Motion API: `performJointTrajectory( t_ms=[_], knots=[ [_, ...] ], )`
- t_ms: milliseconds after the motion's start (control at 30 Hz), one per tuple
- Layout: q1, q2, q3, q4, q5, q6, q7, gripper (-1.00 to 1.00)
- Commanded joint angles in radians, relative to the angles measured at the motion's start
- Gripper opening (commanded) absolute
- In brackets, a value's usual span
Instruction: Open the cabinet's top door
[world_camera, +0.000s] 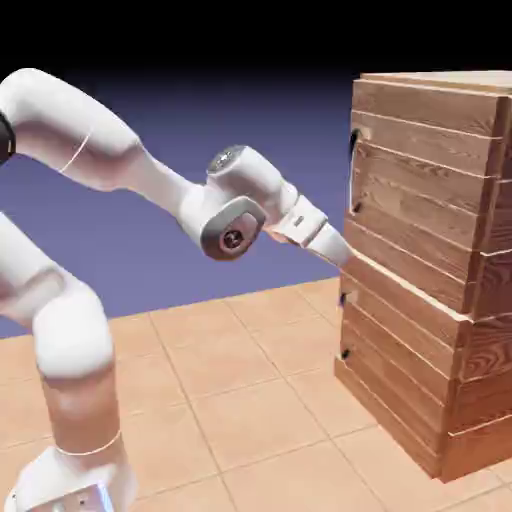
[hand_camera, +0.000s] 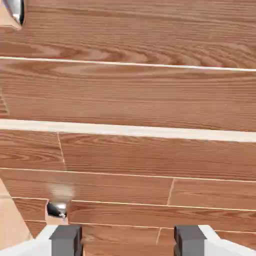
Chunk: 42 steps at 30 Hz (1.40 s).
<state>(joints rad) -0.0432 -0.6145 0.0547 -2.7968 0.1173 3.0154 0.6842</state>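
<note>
Two grey fingertips of the pincer stand wide apart, holding nothing, aimed slanting downward at the cabinet on the right. The tip sits near the seam under the top door; its dark handle lies higher, ungrasped
</note>
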Motion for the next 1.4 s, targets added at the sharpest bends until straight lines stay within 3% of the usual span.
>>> performJointTrajectory(
  t_ms=[0, 1367],
  knots=[
    [-0.020, -0.016, 0.020, 0.005, 0.044, -0.008, -0.021, 0.00],
    [-0.860, -0.692, 0.852, 0.206, 1.827, -0.336, -0.884, 0.00]
  ],
)
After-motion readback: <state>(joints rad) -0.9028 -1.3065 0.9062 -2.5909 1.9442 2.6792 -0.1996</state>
